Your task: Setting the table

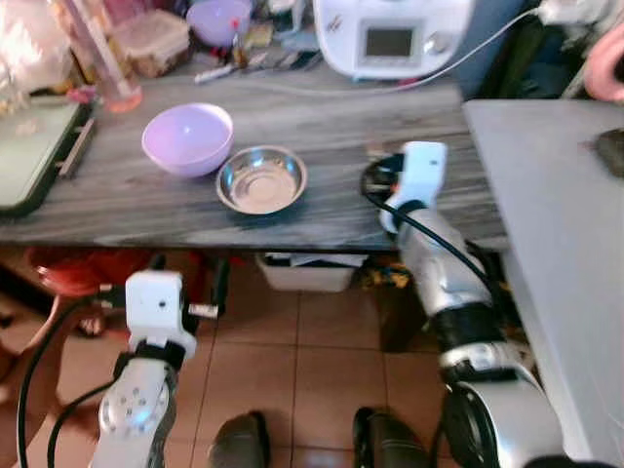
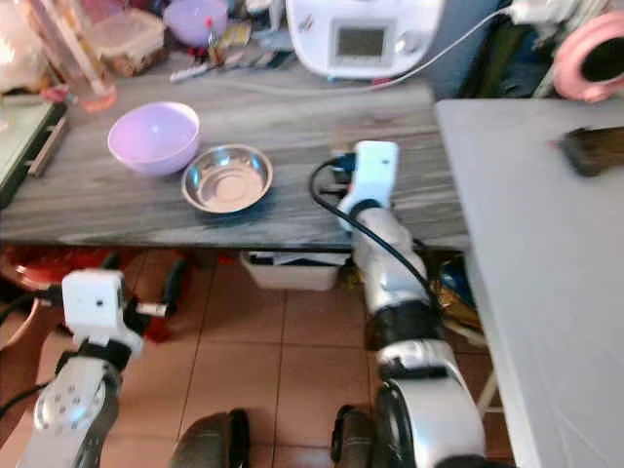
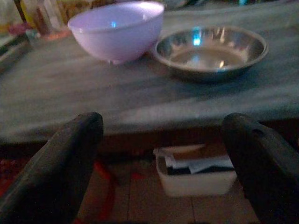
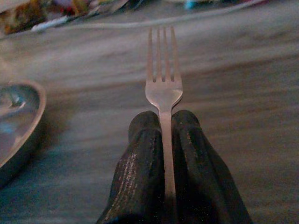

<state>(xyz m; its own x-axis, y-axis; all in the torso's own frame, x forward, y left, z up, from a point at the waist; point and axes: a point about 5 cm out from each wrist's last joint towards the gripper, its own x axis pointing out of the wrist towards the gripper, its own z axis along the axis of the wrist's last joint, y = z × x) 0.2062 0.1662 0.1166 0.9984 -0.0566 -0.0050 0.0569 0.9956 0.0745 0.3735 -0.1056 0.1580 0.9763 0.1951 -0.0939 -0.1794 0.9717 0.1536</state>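
- Right gripper [image 4: 164, 122]: fingers clamped on a fork [image 4: 163, 84], held over the table [image 1: 322, 127] beside the steel bowl [image 1: 261, 179], likely for laying down.
- Left gripper [image 3: 163, 135]: fingers spread, empty, below the table edge.

Silver arms [image 1: 444, 263], black cables [image 1: 434, 237]

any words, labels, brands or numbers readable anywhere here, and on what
None can be read.
White kitchen machine: its screen is lit but too blurred to read.
Clutter at the back of the table: any print on it is too small and blurred.
Fork, purple bowl and steel dish: no marking visible.
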